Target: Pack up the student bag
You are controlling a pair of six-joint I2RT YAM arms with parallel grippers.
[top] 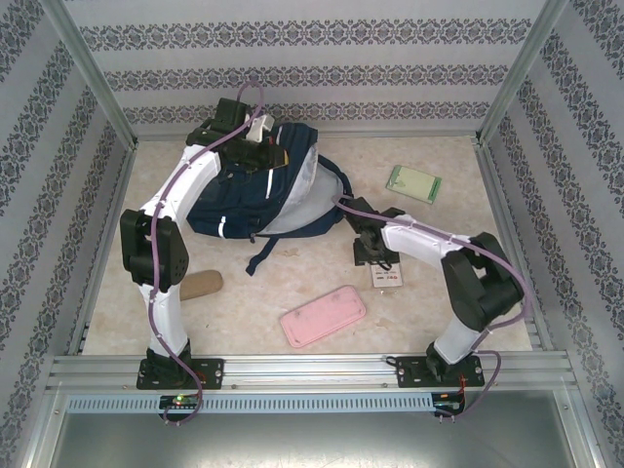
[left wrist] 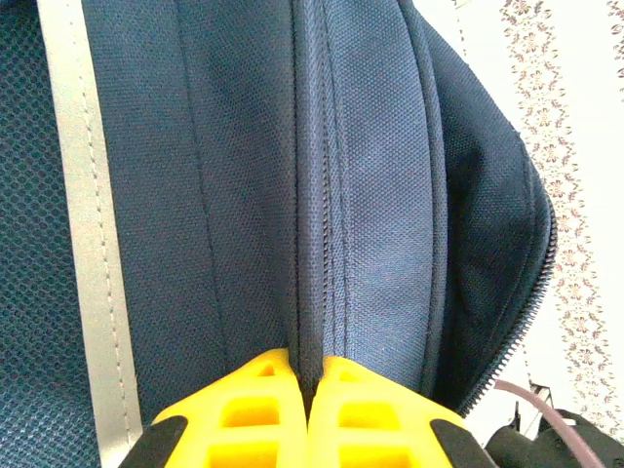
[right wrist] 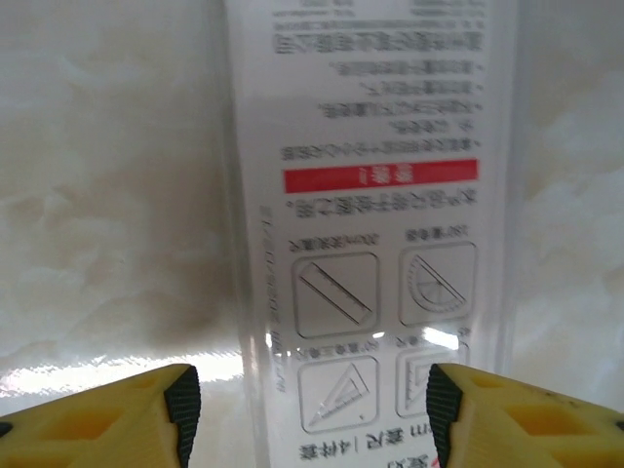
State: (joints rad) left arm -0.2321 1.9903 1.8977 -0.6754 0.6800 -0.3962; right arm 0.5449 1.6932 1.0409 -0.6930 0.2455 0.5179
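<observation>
The student bag (top: 239,210) lies at the back left of the table, navy with white stripes, its mouth gaping toward the right and showing grey lining (top: 297,200). My left gripper (top: 255,136) is at the bag's top. In the left wrist view the left gripper (left wrist: 310,375) is shut, its yellow fingers pinching a ridge of the bag's navy fabric (left wrist: 390,195). My right gripper (top: 375,255) hovers over a clear ruler-set pack (top: 387,278) lying flat on the table. Seen from the wrist, the right gripper (right wrist: 312,414) is open, its pads astride the pack (right wrist: 375,195), not gripping it.
A pink flat pencil case (top: 324,315) lies near the front middle. A green packet (top: 414,183) sits at the back right. A tan oblong object (top: 202,285) rests beside the left arm. Patterned walls and metal rails (top: 312,370) enclose the table.
</observation>
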